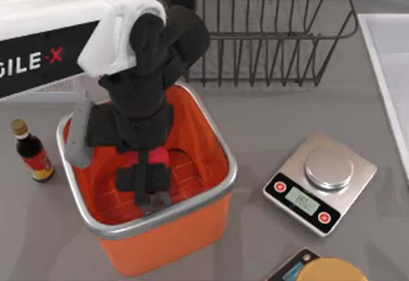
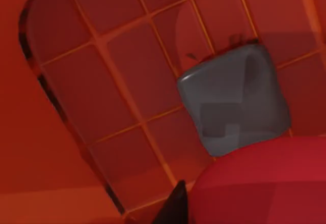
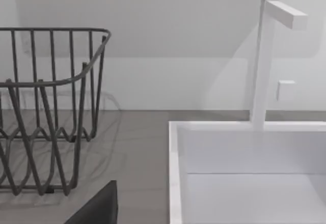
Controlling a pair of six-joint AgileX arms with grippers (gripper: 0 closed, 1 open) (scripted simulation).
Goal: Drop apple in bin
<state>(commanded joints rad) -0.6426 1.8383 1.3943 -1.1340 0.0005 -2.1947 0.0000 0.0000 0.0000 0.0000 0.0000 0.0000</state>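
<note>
The orange bin [image 1: 182,236] with its silver rim stands at the table's front left. My left arm reaches down into it from the upper left. Low inside the bin, my left gripper [image 1: 148,188] is shut on the red apple [image 1: 152,158], which sits between the black fingers. In the left wrist view the apple [image 2: 265,183] is close by, beside a grey block on the bin's brick-patterned floor [image 2: 122,91]. My right arm is parked off to the right, and its wrist view shows a dark corner of its gripper [image 3: 97,206].
A black wire rack [image 1: 268,32] stands behind the bin. A small sauce bottle [image 1: 32,153] is left of the bin and a steel kitchen scale [image 1: 319,182] to its right. A yellow-lidded item [image 1: 332,269] lies at the front edge, a white sink [image 1: 390,57] at the right.
</note>
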